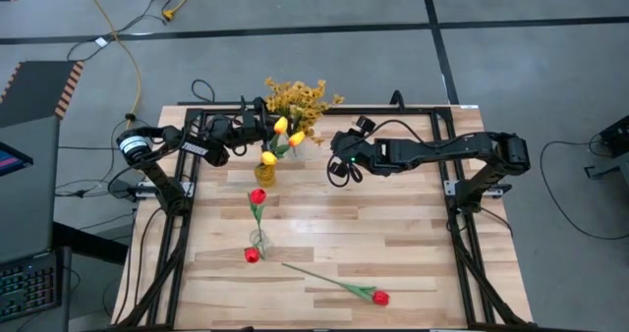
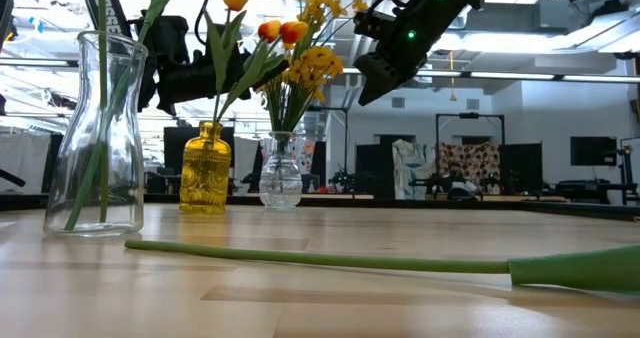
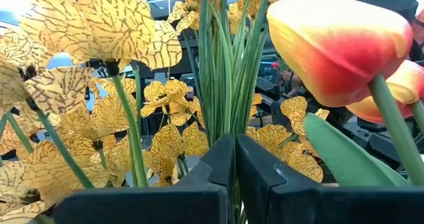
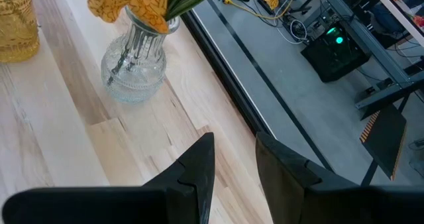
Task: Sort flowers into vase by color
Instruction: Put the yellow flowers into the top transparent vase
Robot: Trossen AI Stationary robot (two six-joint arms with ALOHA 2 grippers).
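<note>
A bushy spray of mustard-yellow blossoms [image 1: 295, 98] stands in a small round glass vase [image 2: 280, 173] at the table's far edge. Yellow-orange tulips [image 1: 287, 133] stand in a yellow vase [image 1: 265, 171] just in front. Two red tulips [image 1: 257, 196] sit in a tall clear vase [image 2: 95, 138] nearer the middle. Another red tulip [image 1: 378, 296] lies flat on the table near the front. My left gripper [image 1: 263, 126] is among the spray and the tulips, shut on green stems. My right gripper [image 1: 340, 157] hovers open to the right of the vases, holding nothing. My left gripper [image 3: 235, 168] pinches a bundle of the spray's green stems [image 3: 228, 128] between its two fingers, below the blossoms. It comes in level from the table's left, fingers across the upright stems. The stems' lower ends reach down into the round glass vase [image 4: 132, 71].
The lying tulip's long stem [image 2: 320, 260] stretches across the near part of the table. The yellow vase [image 4: 16, 25] and the glass vase stand close together at the far edge. Bare wood [image 1: 413, 224] lies on the right half. Black frame rails run along both sides.
</note>
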